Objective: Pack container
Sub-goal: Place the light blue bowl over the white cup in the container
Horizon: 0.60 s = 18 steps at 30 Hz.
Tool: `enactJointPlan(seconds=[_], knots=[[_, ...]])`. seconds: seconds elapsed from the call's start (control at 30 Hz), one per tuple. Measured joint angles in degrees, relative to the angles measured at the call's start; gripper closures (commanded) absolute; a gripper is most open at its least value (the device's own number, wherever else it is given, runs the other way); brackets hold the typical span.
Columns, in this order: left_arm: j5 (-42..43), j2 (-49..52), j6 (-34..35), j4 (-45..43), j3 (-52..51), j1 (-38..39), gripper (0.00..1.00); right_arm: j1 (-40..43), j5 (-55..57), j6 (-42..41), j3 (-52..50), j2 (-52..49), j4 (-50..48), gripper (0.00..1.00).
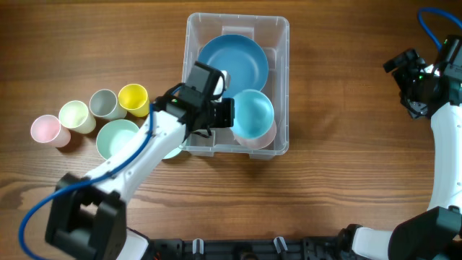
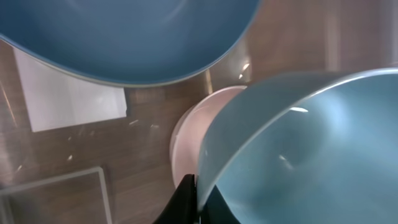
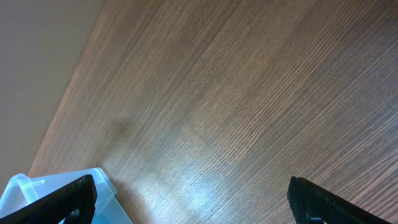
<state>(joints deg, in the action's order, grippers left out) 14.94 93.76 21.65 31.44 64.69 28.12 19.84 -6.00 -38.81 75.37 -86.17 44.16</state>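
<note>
Wood-grain surface (image 1: 346, 144), centre: the clear container (image 1: 284, 87) holds a big blue bowl (image 1: 234, 61) at its far end. The left gripper (image 1: 229, 114), clamped on the rim of a light blue bowl (image 1: 253, 112), holds it partly over a pink bowl (image 1: 260, 137) at the near end; whether the two touch cannot be told. A clean nesting likely calls for centring it over the pink one before letting go, as the near wall and the big bowl crowd it. The right gripper (image 3: 189, 196) hangs with fingers apart over bare wood, well apart. Two mint bowls (image 1: 117, 139) and four cups (image 1: 103, 103) stand outside, beside the left arm.
</note>
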Motion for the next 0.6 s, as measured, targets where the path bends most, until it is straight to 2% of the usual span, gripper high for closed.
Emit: enactJointPlan(seconds=[0.03, 0.13, 0.2, 0.3, 0.43, 0.6], knots=[[-0.13, 0.61, -0.17, 0.0, 0.0, 0.07, 0.72, 0.0, 0.0, 0.0, 0.0, 0.0, 0.0, 0.0], [-0.57, 1.73, -0.9, 0.13, 0.07, 0.07, 0.49, 0.0, 0.0, 0.0, 0.0, 0.0, 0.0, 0.0], [-0.59, 1.88, -1.18, 0.22, 0.26, 0.07, 0.45, 0.0, 0.0, 0.0, 0.0, 0.0, 0.0, 0.0], [-0.57, 1.88, -1.14, 4.09, 2.67, -0.13, 0.45, 0.0, 0.0, 0.0, 0.0, 0.0, 0.0, 0.0], [-1.4, 1.6, -1.18, 17.99, 13.57, -2.34, 0.43, 0.0, 0.0, 0.0, 0.0, 0.0, 0.0, 0.0], [-8.57, -2.69, 1.57, 33.46, 25.31, -10.05, 0.34, 0.0, 0.0, 0.0, 0.0, 0.0, 0.02, 0.0]])
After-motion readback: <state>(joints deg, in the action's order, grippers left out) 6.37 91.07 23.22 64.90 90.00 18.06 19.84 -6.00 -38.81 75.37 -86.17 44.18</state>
